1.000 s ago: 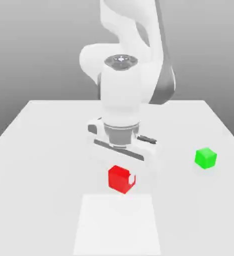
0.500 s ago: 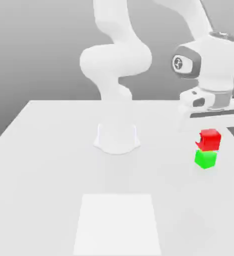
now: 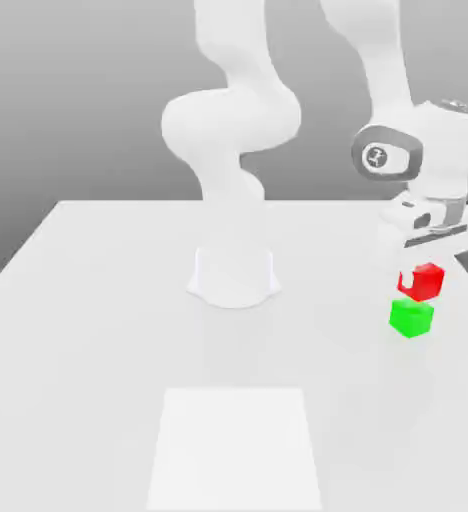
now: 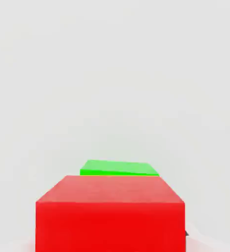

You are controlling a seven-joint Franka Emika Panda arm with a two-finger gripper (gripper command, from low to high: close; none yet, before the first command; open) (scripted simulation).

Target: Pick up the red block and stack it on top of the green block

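The red block [image 3: 423, 283] hangs at the exterior view's right, directly over the green block [image 3: 411, 319], which rests on the white table [image 3: 98, 300]. My gripper [image 3: 420, 281] is shut on the red block, with one white finger [image 3: 404, 279] showing at its side. The red block's underside sits at or just above the green block's top; I cannot tell whether they touch. In the hand view the red block [image 4: 110, 214] is close and large, with a strip of the green block [image 4: 119, 168] showing past it.
The arm's white base [image 3: 234, 275] stands mid-table, to the exterior view's left of the blocks. A paler square patch [image 3: 235, 448] marks the table's near side. The table's right edge runs close beside the blocks.
A second ago the red block was in my gripper low at mid-table. It has been carried to the exterior view's right, above the green block. Since half a second ago the hand has turned and sunk slightly.
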